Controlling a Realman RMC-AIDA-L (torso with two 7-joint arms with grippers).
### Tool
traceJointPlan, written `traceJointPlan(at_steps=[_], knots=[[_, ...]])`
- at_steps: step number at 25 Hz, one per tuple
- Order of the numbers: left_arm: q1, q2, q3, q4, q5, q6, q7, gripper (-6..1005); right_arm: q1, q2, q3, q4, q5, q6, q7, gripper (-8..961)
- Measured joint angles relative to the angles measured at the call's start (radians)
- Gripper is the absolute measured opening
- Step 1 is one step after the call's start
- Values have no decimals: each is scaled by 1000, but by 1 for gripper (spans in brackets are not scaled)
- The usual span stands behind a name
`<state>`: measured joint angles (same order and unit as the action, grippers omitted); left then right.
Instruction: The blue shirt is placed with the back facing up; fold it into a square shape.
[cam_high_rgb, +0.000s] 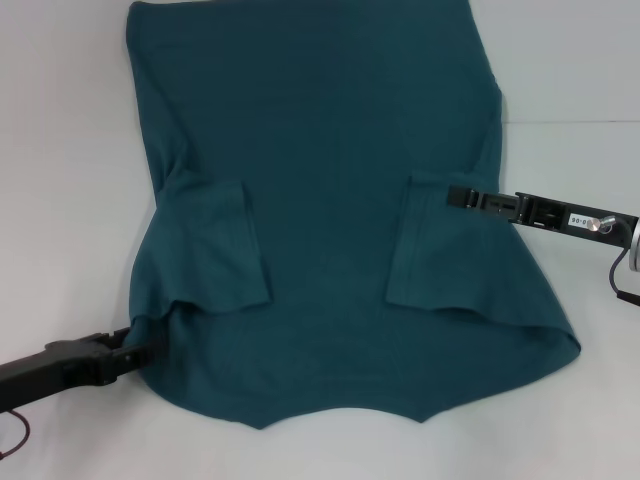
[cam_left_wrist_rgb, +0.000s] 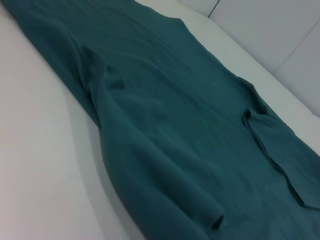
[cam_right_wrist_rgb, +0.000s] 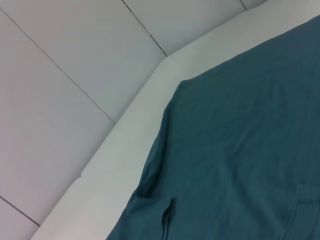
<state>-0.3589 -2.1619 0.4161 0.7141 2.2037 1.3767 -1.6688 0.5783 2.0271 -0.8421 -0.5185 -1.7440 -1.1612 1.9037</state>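
The blue shirt (cam_high_rgb: 330, 210) lies flat on the white table (cam_high_rgb: 60, 150) with both sleeves folded in, the rest still unfolded; the left gripper (cam_high_rgb: 135, 350) and right gripper (cam_high_rgb: 455, 195) at its edges are open, and neither grips it.

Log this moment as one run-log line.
blue shirt: flat, both sleeves folded inward | left gripper: at near-left shirt corner | right gripper: over right sleeve fold | table

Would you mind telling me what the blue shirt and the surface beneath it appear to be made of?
The blue shirt looks like a soft, matte knit, probably cotton jersey: it drapes in shallow wrinkles, its folded sleeves lie limp, and there is no sheen. The table looks like a smooth white surface with a faint gloss, perhaps laminate or coated board; the exact material cannot be told.
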Motion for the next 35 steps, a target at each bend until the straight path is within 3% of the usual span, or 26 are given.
traceJointPlan(at_steps=[13, 16, 24, 28, 35], knots=[[-12, 5, 1, 3, -1, -10, -10, 407, -2, -3, 0, 0, -5, 0, 4, 930], [-14, 5, 1, 4, -1, -11, -12, 282, -3, -10, -2, 0, -9, 1, 8, 930], [-17, 7, 2, 19, -1, 7, -29, 40, -16, -63, 0, -7, -141, -9, 155, 930], [-17, 7, -1, 19, -1, 12, -29, 41, -40, -84, 0, -9, -183, -17, 205, 930], [-20, 7, -3, 19, -2, 13, -29, 40, -72, -84, 2, -5, -186, -23, 209, 929]])
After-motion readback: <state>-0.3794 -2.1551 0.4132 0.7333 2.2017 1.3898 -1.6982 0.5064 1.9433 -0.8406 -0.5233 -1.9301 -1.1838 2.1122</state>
